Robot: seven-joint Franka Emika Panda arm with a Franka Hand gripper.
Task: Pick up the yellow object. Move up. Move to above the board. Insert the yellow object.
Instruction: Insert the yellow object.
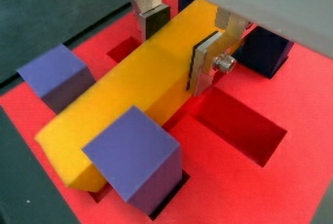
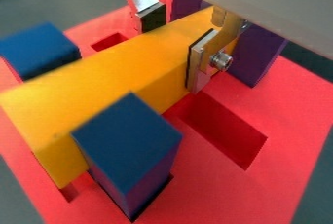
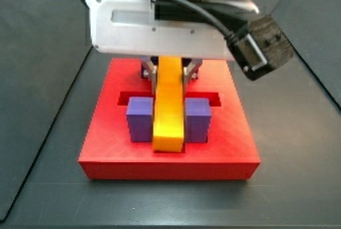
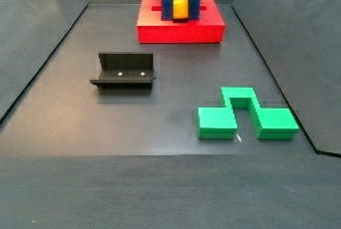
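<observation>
Item: the gripper (image 1: 182, 41), positioned directly over the board (image 3: 107, 153). Its silver fingers (image 1: 204, 62) press against opposite long faces of the yellow object (image 1: 130, 92), pinching it across its narrow width; the same clamp shows in both wrist views.

Item: the yellow object (image 3: 168, 109). A long bar, lying flat along the middle of the board, between the blue-purple posts (image 3: 139, 119). In a wrist view, posts stand close on either side of it (image 2: 124, 145). Whether its underside has reached the floor of the slot cannot be told; its top face stands above the board's red surface and about level with the post tops.

Item: the board, red, with an open recessed slot (image 1: 247, 126) visible just beside the bar.

Step in hand, as judged: the insertion, apparently at or near its end. The next move would call for confirming the bar is fully down, then spreading the fingers without dragging the bar sideways against the posts, and lifting straight up.

Views compared. The wrist views show the finger contact and the neighbouring slot, but nothing away from the board. A side view shows the rest of the floor: the fixture (image 4: 124, 71) well in front of the board, and a green block (image 4: 246, 114) nearer still, both untouched. There the board (image 4: 180, 32) is small and far, the grasp unreadable.
</observation>
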